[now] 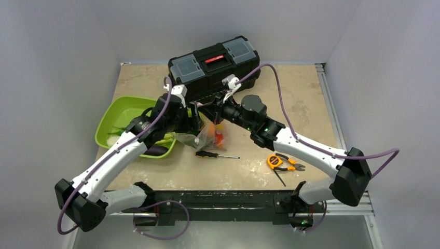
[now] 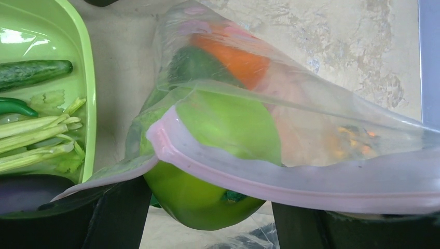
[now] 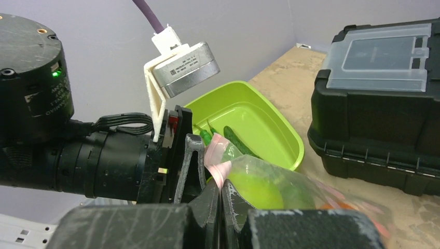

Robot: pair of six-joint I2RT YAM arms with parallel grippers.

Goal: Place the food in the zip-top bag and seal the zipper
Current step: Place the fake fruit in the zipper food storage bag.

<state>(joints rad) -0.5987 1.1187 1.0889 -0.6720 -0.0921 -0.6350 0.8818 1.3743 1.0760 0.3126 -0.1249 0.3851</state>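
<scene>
Clear plastic formed the zip-top bag (image 2: 321,119), which was held between the two tools just in front of the black toolbox (image 3: 373,119).

**Tool state**
- The right tool (image 3: 220,194) was clenched on the bag's pink edge, its fingers pressed together.
- The left tool (image 2: 207,228) stood wide and grasped the green apple (image 2: 207,197), which filled the gap between its fingers.

**Progress**
- An orange piece (image 2: 233,57) and a dark green piece (image 2: 194,65) lay inside the bag.
- The green apple sat at the mouth, its upper half behind the zipper (image 2: 311,181) and its lower half outside.
- The zipper was open.
- A cucumber (image 2: 31,72) and pale leafy stalks (image 2: 36,140) lay in the lime tray (image 2: 88,78).
- Judged from this, loading was about midway. Releasing the apple, loading the tray items and sealing remained.

**Not visible**
- The left tool's fingers were cut off at the frame edge, so their contact faces did not show.
- Further contents blurred behind the film.
- Whether the bag's bottom touched the worktop (image 2: 337,41) could not be told.
- In the top view both arms masked most of the bag.
</scene>
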